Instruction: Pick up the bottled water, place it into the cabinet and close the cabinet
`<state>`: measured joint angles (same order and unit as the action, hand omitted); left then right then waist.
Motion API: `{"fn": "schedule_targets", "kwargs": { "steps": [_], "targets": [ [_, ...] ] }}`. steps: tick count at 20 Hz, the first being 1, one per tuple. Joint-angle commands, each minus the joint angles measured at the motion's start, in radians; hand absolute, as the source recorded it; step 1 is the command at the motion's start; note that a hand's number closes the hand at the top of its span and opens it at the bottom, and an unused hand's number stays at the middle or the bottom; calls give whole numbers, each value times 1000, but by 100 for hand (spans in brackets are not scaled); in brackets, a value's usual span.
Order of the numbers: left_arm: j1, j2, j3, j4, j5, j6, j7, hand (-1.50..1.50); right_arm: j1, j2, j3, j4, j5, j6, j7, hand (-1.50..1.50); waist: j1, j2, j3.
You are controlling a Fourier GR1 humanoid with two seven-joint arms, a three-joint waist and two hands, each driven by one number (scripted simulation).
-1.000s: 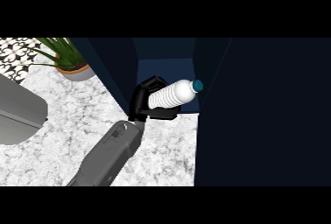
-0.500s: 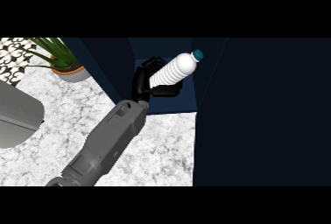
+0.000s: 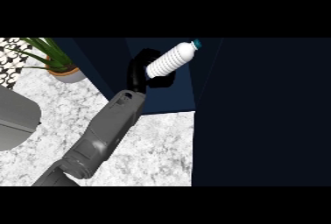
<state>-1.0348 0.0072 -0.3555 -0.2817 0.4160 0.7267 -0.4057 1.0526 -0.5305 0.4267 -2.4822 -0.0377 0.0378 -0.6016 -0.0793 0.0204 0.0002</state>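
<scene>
The bottled water (image 3: 169, 61) is a white ribbed bottle with a teal cap. It lies tilted, cap toward the upper right, in the top middle of the head view. My left hand (image 3: 138, 71) is shut on its lower half, fingers curled round it. The grey forearm runs in from the lower left. Hand and bottle are inside the dark blue opening of the cabinet (image 3: 171, 101), above its floor. I cannot tell whether the bottle touches anything in there. My right hand does not show.
A wide dark panel (image 3: 265, 113) fills the right side, next to the cabinet opening. A potted plant (image 3: 61, 70) stands at the back left on the marble counter (image 3: 155, 148). A rounded grey shape (image 3: 16, 120) sits at the left edge.
My left hand has carried the bottle up and away from me, deeper into the cabinet opening, and the forearm has stretched out further.
</scene>
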Motion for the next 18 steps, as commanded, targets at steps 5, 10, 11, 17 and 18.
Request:
{"fn": "schedule_targets", "kwargs": {
  "steps": [5,10,11,17,18],
  "targets": [
    [-80,11,8,145,-44,103,-24,-150,16,-10,-53,-37,-92,32,-1,-150,1,6,-1],
    [-80,59,56,83,-9,-42,-132,-150,28,-6,-37,-94,-77,35,7,-150,0,12,-3],
    [-97,5,96,40,27,1,-156,-150,36,-15,-23,-85,-73,49,6,-150,2,7,-3],
    [-77,-6,190,-88,126,-237,-299,150,36,0,-5,-47,-42,53,-9,-150,15,-2,-3],
    [-67,-7,182,-76,132,-271,-291,150,43,-28,-33,-83,-59,70,1,-150,11,-2,-3]
  ]
}}
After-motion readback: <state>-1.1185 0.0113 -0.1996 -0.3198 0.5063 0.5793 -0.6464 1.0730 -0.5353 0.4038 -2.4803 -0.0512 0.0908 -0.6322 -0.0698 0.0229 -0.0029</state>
